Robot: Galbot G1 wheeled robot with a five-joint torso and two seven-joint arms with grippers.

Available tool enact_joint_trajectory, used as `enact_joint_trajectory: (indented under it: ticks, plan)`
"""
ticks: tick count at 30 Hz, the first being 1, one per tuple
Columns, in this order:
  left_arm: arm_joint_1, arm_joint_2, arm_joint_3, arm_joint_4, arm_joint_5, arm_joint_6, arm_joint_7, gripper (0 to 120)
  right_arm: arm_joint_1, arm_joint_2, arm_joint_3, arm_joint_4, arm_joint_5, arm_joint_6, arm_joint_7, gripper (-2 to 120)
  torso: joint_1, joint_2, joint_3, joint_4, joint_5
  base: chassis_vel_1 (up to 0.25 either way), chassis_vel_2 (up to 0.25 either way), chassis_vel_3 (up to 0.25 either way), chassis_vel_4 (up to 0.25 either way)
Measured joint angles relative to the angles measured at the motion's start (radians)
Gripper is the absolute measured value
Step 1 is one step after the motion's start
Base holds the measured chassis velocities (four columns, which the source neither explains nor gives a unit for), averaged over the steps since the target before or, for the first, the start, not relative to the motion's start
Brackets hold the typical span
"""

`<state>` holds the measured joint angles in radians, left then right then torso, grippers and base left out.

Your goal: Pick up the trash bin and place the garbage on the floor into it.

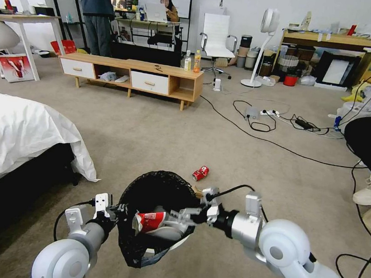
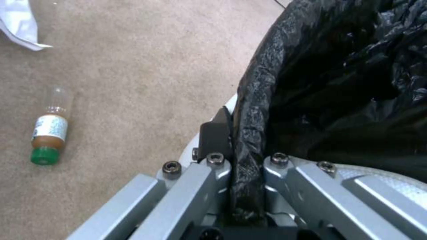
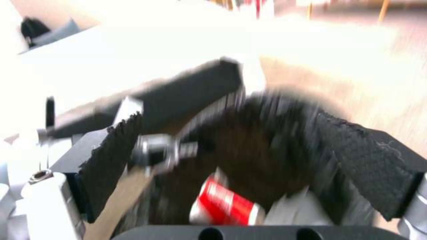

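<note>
Black-lined white trash bin (image 1: 155,222); red can (image 1: 200,173); beige carpet (image 1: 152,128)

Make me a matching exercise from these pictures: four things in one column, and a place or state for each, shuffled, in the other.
1 left claw
2 crushed can
3 small bottle
4 red-and-white wrapper

A inside the trash bin
B green cap, on its side
C clamped on the bin's rim
D red, on the carpet

Pairs: 1-C, 2-D, 3-B, 4-A

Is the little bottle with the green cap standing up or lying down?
Lying down. The green-capped bottle rests on its side on the carpet, beside the trash bin gripped by the left gripper.
</note>
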<state>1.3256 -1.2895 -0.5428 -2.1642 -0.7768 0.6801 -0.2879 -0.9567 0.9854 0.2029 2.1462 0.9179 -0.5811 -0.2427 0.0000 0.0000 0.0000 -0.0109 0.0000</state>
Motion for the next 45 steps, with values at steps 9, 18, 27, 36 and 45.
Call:
enact_joint_trajectory:
  ticks: [9,18,27,36,45]
  plan:
    - [-0.013,-0.017,-0.055,-0.011,-0.015,0.003,-0.007,3,-0.033,-0.010,0.164,0.043,-0.197,0.195,0.051,100,0.000,0.000,0.000,0.0000,-0.0002,0.000,0.000,0.000,0.000]
    - [-0.077,0.001,-0.151,-0.023,-0.058,0.021,-0.024,3,-0.164,-0.015,0.308,0.037,-0.349,0.211,0.266,100,0.000,0.000,0.000,-0.0001,0.0004,0.000,0.000,0.000,0.000]
    - [-0.111,0.002,-0.195,-0.054,-0.084,0.022,-0.025,3,-0.310,0.025,0.392,-0.052,-0.463,0.269,0.293,100,0.000,0.000,0.000,-0.0003,0.0000,0.000,0.000,0.000,0.000]
    - [-0.116,0.022,-0.210,-0.069,-0.093,0.022,-0.024,3,-0.387,0.075,0.405,-0.108,-0.594,0.330,0.299,100,0.000,0.000,0.000,0.0000,0.0000,0.000,0.000,0.000,0.000]
    - [-0.126,0.029,-0.212,-0.073,-0.105,0.023,-0.027,3,-0.423,0.126,0.395,-0.110,-0.675,0.378,0.271,100,0.000,0.000,0.000,0.0000,-0.0001,0.000,0.000,0.000,0.000]
